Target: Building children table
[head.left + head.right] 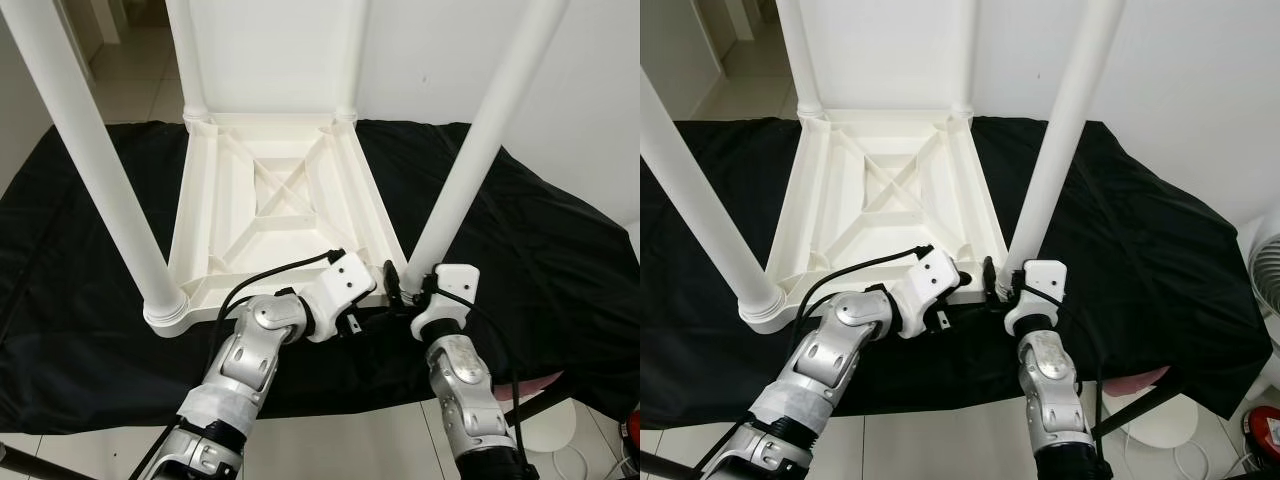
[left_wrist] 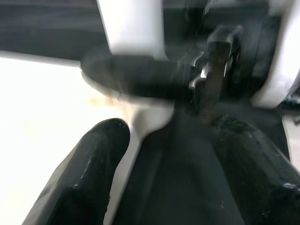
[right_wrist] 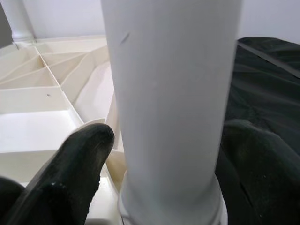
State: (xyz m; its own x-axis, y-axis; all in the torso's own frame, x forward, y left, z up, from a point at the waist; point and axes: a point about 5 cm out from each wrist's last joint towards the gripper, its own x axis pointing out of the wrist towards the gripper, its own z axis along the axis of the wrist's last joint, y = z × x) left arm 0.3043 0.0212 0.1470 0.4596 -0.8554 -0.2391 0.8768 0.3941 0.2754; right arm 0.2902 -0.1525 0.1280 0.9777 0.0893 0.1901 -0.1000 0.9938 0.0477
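While the upturned white table (image 1: 275, 200) lies centre frame on a black cloth (image 1: 540, 260), four white legs stand up from its corners: two far ones at the upper centre, one at the near left (image 1: 95, 170) and one at the near right (image 1: 485, 135).

Both grippers work at the near-right corner, low in the frame. The right gripper (image 3: 168, 154) straddles the base of the near-right leg, one black finger (image 3: 77, 164) on each side of the tube, close against it; whether the fingers press the leg cannot be told for certain. The left gripper (image 2: 164, 173) reaches in from the left with its two fingers spread apart, one finger (image 2: 89, 173) over the white table edge, the other over the dark cloth, nothing between them. Ahead of it, blurred, sit the leg's socket collar and the right gripper's black parts.

Black cables run along both silver arms. At the lower right of the frame, a white fan base (image 1: 1265, 270) and a red object (image 1: 1265, 435) stand on the pale floor (image 1: 330, 440).
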